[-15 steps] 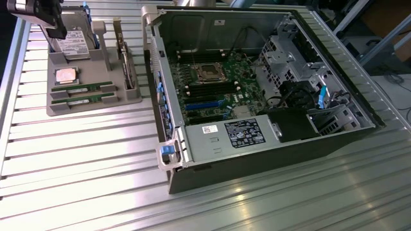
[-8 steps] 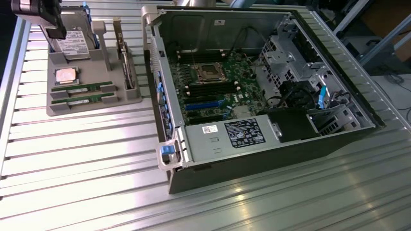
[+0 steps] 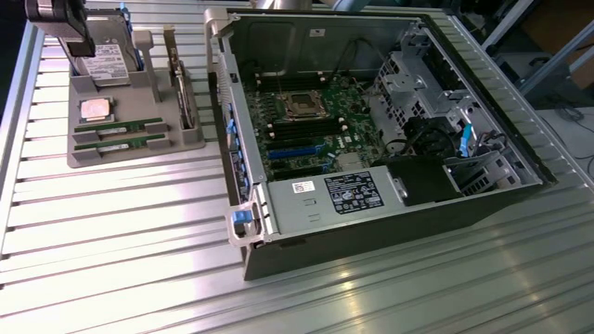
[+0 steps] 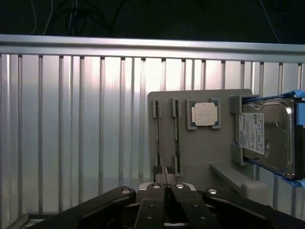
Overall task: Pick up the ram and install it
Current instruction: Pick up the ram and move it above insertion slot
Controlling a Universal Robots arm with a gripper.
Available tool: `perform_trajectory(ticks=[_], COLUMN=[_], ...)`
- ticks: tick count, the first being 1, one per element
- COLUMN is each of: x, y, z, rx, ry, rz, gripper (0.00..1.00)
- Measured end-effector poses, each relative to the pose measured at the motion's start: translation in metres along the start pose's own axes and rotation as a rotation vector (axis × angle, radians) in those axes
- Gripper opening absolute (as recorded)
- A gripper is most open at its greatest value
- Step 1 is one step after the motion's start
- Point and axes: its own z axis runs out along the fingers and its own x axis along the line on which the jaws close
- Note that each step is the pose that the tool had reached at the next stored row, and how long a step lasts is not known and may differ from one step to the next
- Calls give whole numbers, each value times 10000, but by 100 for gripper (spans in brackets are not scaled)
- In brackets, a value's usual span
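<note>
Though dark beyond, ribbed metal table [image 3: 121, 229] (silvery)

The ribbed silver aluminium bench [image 3: 121, 229] is bare metal, smooth and glossy with bright reflections. The flat grey parts holder [image 3: 135, 152] looks like matt plastic. The long thin green ram sticks [image 3: 116, 128] have a dull circuit-board finish, the square silver processor chip [image 4: 205, 114] a pale, dull metal lid, the boxy silver hard drive [image 4: 271, 133] a shiny metal shell with a white paper label. The open dark grey computer case [image 3: 371, 236] is matt sheet metal. The black gripper [image 4: 165, 171] is matt, with small bright metal screws
</note>
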Motion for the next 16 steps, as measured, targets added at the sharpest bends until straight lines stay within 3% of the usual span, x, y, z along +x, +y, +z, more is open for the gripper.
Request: perform_trajectory(ticks=[16], x=[0], y=[0], z=[0], rx=[-35], ry=[55], rz=[-1252], gripper=[11])
